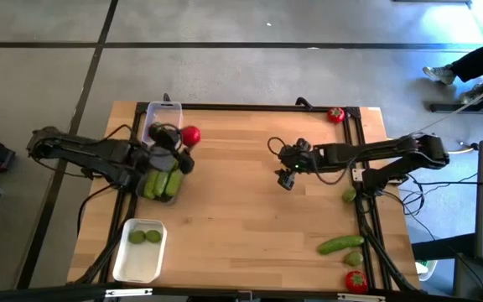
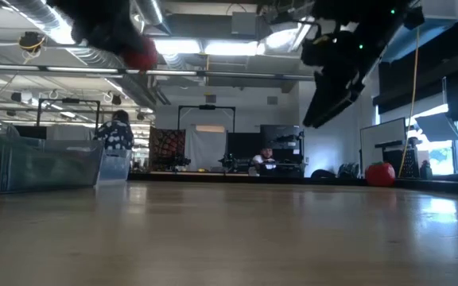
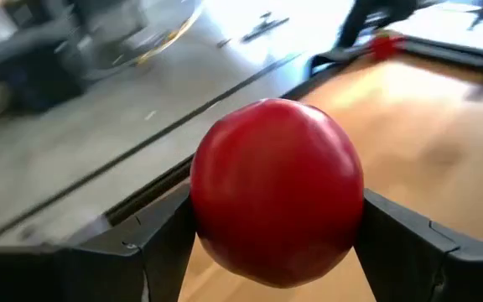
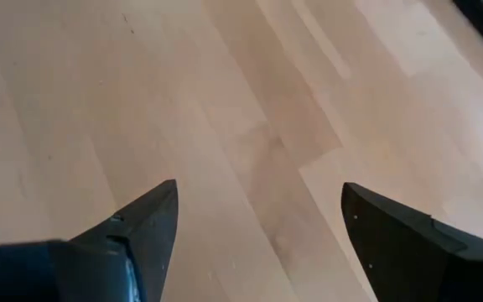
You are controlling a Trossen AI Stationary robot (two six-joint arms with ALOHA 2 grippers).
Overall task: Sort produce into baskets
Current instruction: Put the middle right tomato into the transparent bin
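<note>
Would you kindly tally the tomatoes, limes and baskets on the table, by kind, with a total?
Tomatoes: 3
Limes: 4
Baskets: 3
Total: 10

Overhead camera looks straight down on the whole table; low camera sits at tabletop level, facing the room. Wrist cameras look closely past their fingers; the held tomato also appears overhead.
</note>
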